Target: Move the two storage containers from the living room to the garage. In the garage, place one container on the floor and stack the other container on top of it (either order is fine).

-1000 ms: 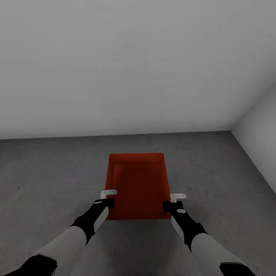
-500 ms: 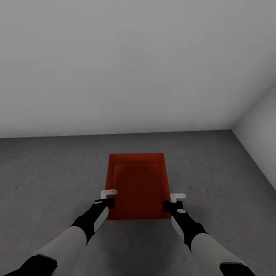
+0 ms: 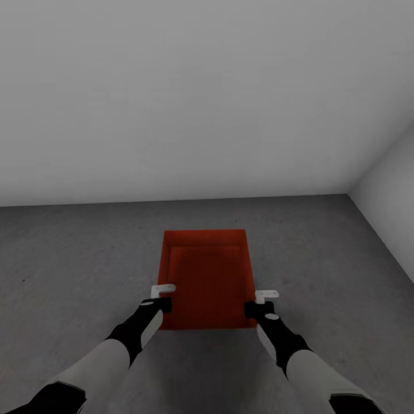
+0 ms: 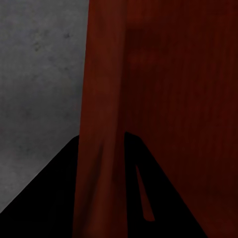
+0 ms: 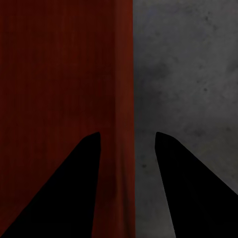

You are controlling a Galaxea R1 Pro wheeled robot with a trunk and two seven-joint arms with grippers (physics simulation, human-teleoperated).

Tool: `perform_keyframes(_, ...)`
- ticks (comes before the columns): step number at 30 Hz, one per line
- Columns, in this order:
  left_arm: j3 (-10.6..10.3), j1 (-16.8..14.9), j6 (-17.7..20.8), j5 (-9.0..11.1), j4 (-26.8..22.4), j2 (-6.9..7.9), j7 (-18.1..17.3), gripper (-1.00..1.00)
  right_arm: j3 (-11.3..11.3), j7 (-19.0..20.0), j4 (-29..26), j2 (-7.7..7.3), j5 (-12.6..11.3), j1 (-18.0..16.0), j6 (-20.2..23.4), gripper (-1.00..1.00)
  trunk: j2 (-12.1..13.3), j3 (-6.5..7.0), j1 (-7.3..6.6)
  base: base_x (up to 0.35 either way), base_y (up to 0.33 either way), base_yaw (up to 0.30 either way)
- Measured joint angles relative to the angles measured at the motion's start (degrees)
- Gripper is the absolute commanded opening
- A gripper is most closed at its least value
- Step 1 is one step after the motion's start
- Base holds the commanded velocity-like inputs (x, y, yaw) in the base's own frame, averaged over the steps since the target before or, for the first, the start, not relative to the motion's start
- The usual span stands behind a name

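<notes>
Head view shows 1 red-orange storage container (image 3: 207, 279) low over the dark grey concrete floor (image 3: 75, 259) of the garage, near the corner where 2 plain light-grey walls (image 3: 201, 98) meet. An inner rim a little below its top edge suggests a second bin nested inside, but I cannot tell that for sure, nor whether the base already rests on the concrete.

Each arm has the container by a long side wall, close to the end nearest the robot. The left gripper (image 3: 163, 292) straddles the left wall: in the left wrist view that wall (image 4: 101, 124) runs between the 2 dark fingers (image 4: 44, 193), which appear clamped on it. The right gripper (image 3: 265, 296) sits at the right wall. In the right wrist view the wall edge (image 5: 124, 124) passes between its fingers (image 5: 74, 188) with a gap on the outer side, so I cannot tell whether it is pinching or merely loose around the wall.

By its look the bin is stiff, thin-walled, smooth plastic, light and empty. Smooth walls may slip in a narrow pinch, so the upper rim of both long walls, taken evenly on the 2 sides, seems the safest hold to keep it level.
</notes>
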Motion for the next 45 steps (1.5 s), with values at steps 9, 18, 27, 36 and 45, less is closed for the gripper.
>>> perform_keyframes(9, 0.0, 0.0, 0.0, 0.0, 0.0, 0.0, 0.0, -1.0, 0.0, 0.0, 0.0, 0.0, 0.0, 0.0, 0.0, -1.0, 0.0, 0.0, 0.0, 0.0, 0.0, 0.0)
perform_keyframes(18, 0.0, 0.0, 0.0, 0.0, 0.0, 0.0, 0.0, -1.0, 0.0, 0.0, 0.0, 0.0, 0.0, 0.0, 0.0, -1.0, -2.0, -0.9, 1.1, 0.0, 0.0, 0.0)
perform_keyframes(27, 0.0, 0.0, 0.0, 0.0, 0.0, 0.0, 0.0, -1.0, 0.0, 0.0, 0.0, 0.0, 0.0, 0.0, 0.0, -1.0, -2.0, -0.9, 1.1, 0.0, 0.0, 0.0)
perform_keyframes(36, 0.0, 0.0, 0.1, 0.0, 0.0, 0.0, 0.0, -1.0, 0.0, 0.0, 0.0, 0.0, 0.0, 0.0, 0.0, -1.0, -2.0, -0.9, 1.1, 0.0, 0.0, 0.0)
perform_keyframes(45, 0.0, 0.0, 0.0, 0.0, 0.0, 0.0, 0.0, -1.0, 0.0, 0.0, 0.0, 0.0, 0.0, 0.0, 0.0, -1.0, -2.4, -1.07, 1.31, 0.0, 0.0, 0.0)
